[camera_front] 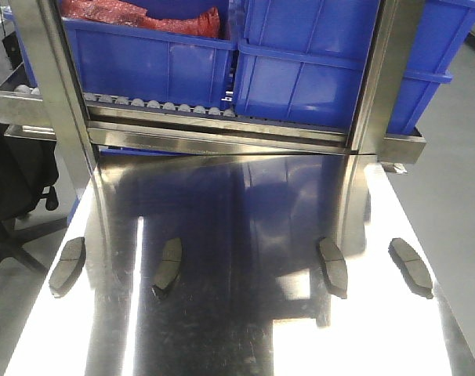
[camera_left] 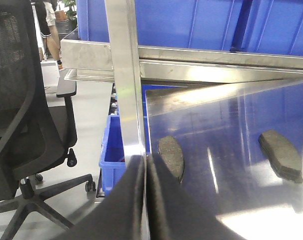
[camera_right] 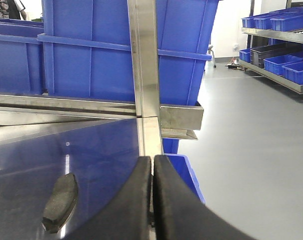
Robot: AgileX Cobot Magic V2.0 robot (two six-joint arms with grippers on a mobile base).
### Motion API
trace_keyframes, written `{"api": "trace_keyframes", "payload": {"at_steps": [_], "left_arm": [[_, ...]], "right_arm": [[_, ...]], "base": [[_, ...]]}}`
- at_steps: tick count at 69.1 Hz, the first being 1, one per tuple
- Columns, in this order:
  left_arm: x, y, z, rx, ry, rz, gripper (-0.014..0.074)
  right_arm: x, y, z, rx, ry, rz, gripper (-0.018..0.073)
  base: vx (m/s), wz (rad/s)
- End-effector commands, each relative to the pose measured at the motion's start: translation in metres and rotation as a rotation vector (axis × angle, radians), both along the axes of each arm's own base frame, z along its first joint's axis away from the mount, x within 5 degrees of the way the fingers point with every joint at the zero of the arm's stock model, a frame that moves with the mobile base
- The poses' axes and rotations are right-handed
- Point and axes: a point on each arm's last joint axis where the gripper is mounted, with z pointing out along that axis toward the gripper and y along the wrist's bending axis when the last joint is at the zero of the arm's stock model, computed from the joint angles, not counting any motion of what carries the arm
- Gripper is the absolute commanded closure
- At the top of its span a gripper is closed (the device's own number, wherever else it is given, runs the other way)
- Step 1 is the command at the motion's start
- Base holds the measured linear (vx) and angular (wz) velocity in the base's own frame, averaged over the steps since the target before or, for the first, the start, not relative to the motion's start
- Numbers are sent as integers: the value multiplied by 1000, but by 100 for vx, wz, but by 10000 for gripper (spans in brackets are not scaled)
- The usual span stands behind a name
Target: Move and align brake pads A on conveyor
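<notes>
Both pairs of jaws are pressed almost together, with only a thin slit between the black fingers and nothing held in it. The left gripper [camera_left: 145, 161] lines up with the left edge of the steel tabletop [camera_front: 245, 329], and the right gripper [camera_right: 152, 161] with its right edge. The four brake pads A [camera_front: 168, 266] lie flat on the tabletop in a loose row across its width, none touching another. The leftmost pad [camera_front: 67, 265] sits right at the tabletop's left edge and the rightmost pad [camera_front: 411, 266] close to its right edge. The two inner pads lie between them, with a wide bare stretch at the tabletop's middle. Beyond the tabletop's far edge, blue bins [camera_front: 300, 70] stand on a roller rack [camera_front: 159, 106]. A black office chair [camera_left: 21, 100] stands off the tabletop's left side.
</notes>
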Motion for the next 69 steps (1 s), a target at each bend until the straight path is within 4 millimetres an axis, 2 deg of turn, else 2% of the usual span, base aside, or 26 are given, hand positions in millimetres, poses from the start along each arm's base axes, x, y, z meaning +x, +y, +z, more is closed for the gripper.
{"api": "trace_keyframes", "payload": {"at_steps": [1,18,24,31,40,49,56,60,69], "left_arm": [[1,0,-2,-2,-62,3,603],[1,0,-1,-2,-73,3,603],[0,0,7,-11,-109,3,603],[-2,0,27,-23,-162,4,603],[-3,0,71,-23,-191,4,603],[16,0,108,-23,-92,5,603],[38,0,125,-22,13,6,603],[53,0,129,-22,61,6,603],[72,0,132,-22,108,7,597]], "right_arm": [[-1,0,5,-9,-75,-6,560],[-1,0,5,-9,-74,-6,560],[-1,0,5,-9,-74,-6,560],[-1,0,5,-9,-74,-6,560],[-1,0,5,-9,-74,-6,560],[-1,0,5,-9,-74,-6,560],[-1,0,5,-9,-74,-6,560],[-1,0,5,-9,-74,-6,560],[-1,0,5,-9,-74,-6,560]], "base": [[0,0],[0,0],[0,0],[0,0],[0,0],[0,0],[0,0],[0,0],[0,0]]}}
